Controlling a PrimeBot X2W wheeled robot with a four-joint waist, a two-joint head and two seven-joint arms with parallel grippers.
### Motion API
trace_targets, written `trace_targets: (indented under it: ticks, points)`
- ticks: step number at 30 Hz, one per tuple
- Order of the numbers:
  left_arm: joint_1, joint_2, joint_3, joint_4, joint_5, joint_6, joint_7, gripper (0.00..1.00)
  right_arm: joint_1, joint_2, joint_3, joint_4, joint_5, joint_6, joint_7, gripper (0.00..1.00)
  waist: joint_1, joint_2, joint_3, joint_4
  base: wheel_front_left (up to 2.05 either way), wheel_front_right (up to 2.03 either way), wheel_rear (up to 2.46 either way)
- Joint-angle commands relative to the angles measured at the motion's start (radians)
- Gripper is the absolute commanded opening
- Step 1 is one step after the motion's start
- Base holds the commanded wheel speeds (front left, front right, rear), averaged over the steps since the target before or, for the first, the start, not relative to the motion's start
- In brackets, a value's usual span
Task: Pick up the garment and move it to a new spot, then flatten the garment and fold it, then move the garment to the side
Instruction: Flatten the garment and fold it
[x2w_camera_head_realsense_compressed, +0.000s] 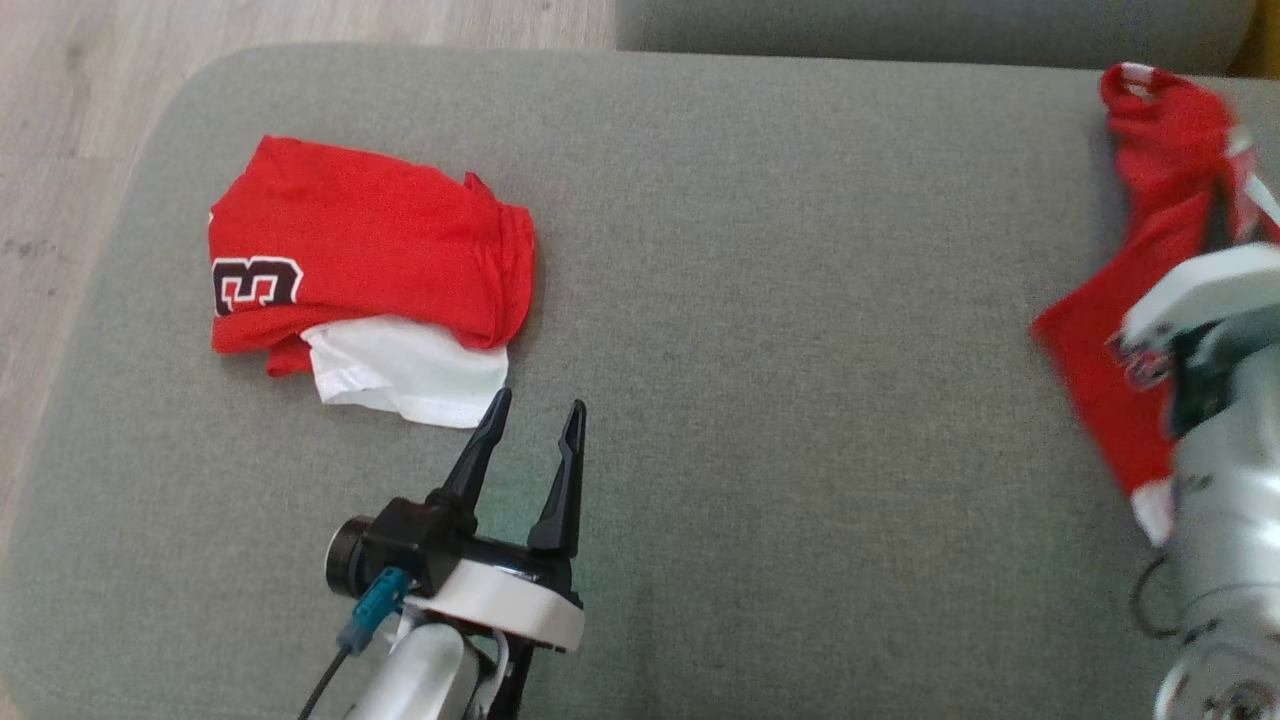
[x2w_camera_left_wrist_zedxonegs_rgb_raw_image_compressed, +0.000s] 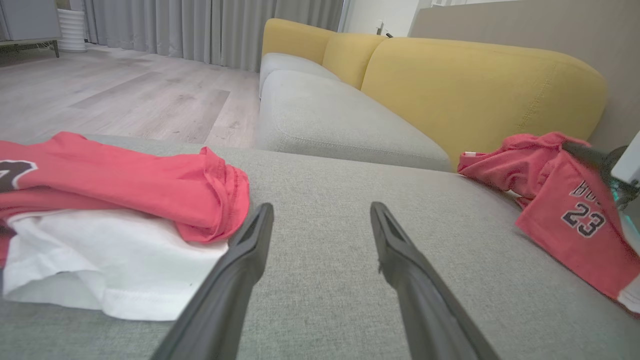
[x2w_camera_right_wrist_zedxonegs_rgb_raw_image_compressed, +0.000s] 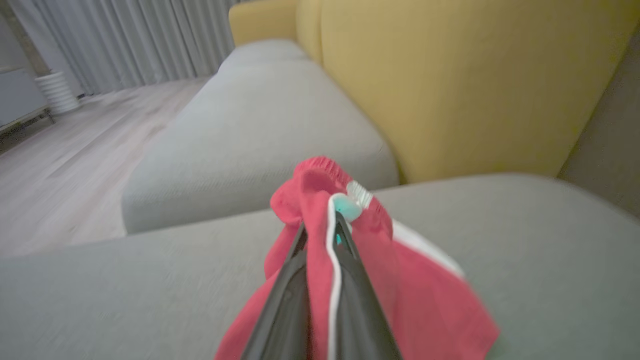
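Observation:
The garment (x2w_camera_head_realsense_compressed: 1110, 380) is red with white trim and a "23" print (x2w_camera_left_wrist_zedxonegs_rgb_raw_image_compressed: 582, 220). It hangs bunched at the right edge of the grey cushion (x2w_camera_head_realsense_compressed: 800, 300). My right gripper (x2w_camera_head_realsense_compressed: 1222, 210) is shut on its upper part, and in the right wrist view the two fingers (x2w_camera_right_wrist_zedxonegs_rgb_raw_image_compressed: 350, 280) pinch the red cloth (x2w_camera_right_wrist_zedxonegs_rgb_raw_image_compressed: 425, 300) near its white-edged waistband. My left gripper (x2w_camera_head_realsense_compressed: 538, 402) stands open low over the cushion's front middle, with nothing between its fingers (x2w_camera_left_wrist_zedxonegs_rgb_raw_image_compressed: 240, 265). It points just right of a folded pile.
A folded pile of a red jersey (x2w_camera_head_realsense_compressed: 350, 240) over a white garment (x2w_camera_head_realsense_compressed: 410, 370) lies at the cushion's left. A grey sofa seat (x2w_camera_left_wrist_zedxonegs_rgb_raw_image_compressed: 325, 115) with yellow backrests (x2w_camera_left_wrist_zedxonegs_rgb_raw_image_compressed: 475, 90) stands beyond the cushion. Wooden floor (x2w_camera_head_realsense_compressed: 80, 80) lies past the left edge.

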Motion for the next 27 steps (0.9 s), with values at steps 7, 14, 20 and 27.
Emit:
trace_targets:
  ticks: [7, 14, 20, 27]
  points:
    - [-0.006, -0.001, 0.034, -0.024, -0.007, 0.005, -0.010, 1.00, -0.167, -0.090, -0.001, -0.115, -0.130, 0.007, -0.043, 0.00, 0.0000, 0.0000, -0.059, 0.000, 0.00, 0.00, 0.00]
    - [0.018, -0.001, 0.043, -0.033, -0.004, 0.006, -0.010, 1.00, -0.196, -0.078, 0.333, -0.090, -0.289, 0.007, -0.068, 0.00, 0.0000, 0.0000, -0.087, -0.002, 0.00, 0.00, 0.00]
    - [0.027, -0.001, 0.031, -0.035, -0.007, 0.006, -0.010, 1.00, -0.060, 0.006, 0.712, 0.117, -0.284, 0.007, -0.094, 0.00, 0.0000, 0.0000, -0.084, 0.001, 0.00, 0.00, 0.00]
    - [0.022, -0.001, 0.023, -0.016, -0.003, 0.001, -0.010, 1.00, 0.157, 0.048, 1.129, 0.186, -0.136, 0.007, -0.097, 0.00, 0.0000, 0.0000, -0.100, -0.003, 0.00, 0.00, 0.00]
